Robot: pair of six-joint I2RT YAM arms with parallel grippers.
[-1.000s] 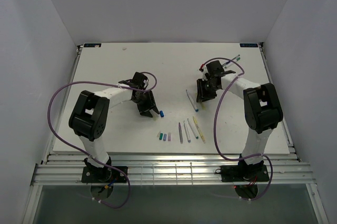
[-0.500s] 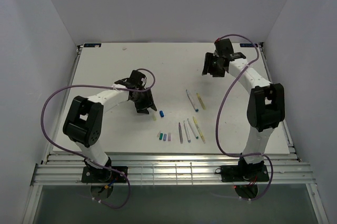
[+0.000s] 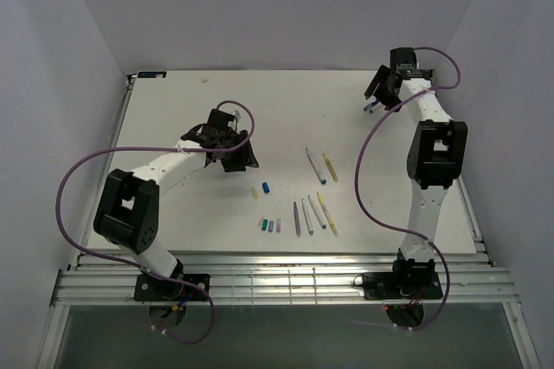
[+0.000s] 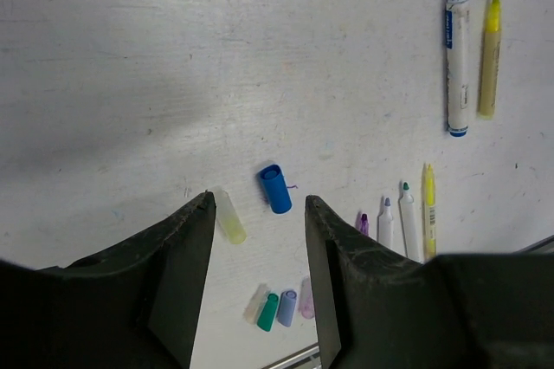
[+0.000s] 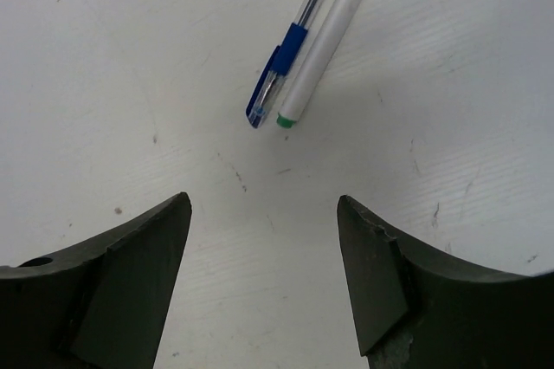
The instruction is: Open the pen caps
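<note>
White table [image 3: 286,109] holds pens [image 4: 455,48] and perhaps six loose caps [image 4: 275,189]; both pairs of jaws stand spread.

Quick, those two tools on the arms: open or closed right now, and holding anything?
Left tool: open, holding nothing.
Right tool: open, holding nothing.

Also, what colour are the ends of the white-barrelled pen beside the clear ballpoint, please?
Green, on the white-barrelled plastic pen; clearest in the right wrist view.
</note>
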